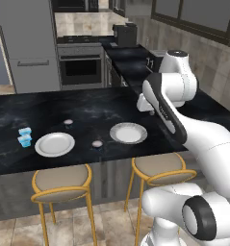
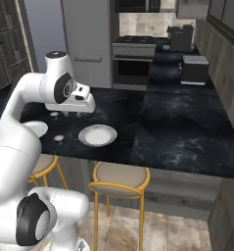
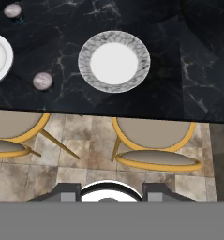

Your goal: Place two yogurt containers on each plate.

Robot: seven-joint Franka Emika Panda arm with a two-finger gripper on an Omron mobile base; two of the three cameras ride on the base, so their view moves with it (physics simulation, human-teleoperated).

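Left base view: on the black marble worktop (image 1: 87,108), two light blue squarish yogurt cups (image 1: 24,137) sit just left of the left round white-grey plate (image 1: 54,144); two dark round pale-lidded cups (image 1: 96,143) lie between the plates.

Right base view: the right plate (image 2: 97,135) lies bare.

Hand view: my fingers (image 3: 110,191) are wide open and empty, well apart from every cup.

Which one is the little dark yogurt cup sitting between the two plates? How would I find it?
Look at the long black counter above the two yellow stools. Two white plates lie near its front edge, the left plate and the right plate, and the cup stands between them. It is round and dark with a pale lid, unlike the squarish blue cups at the far left.
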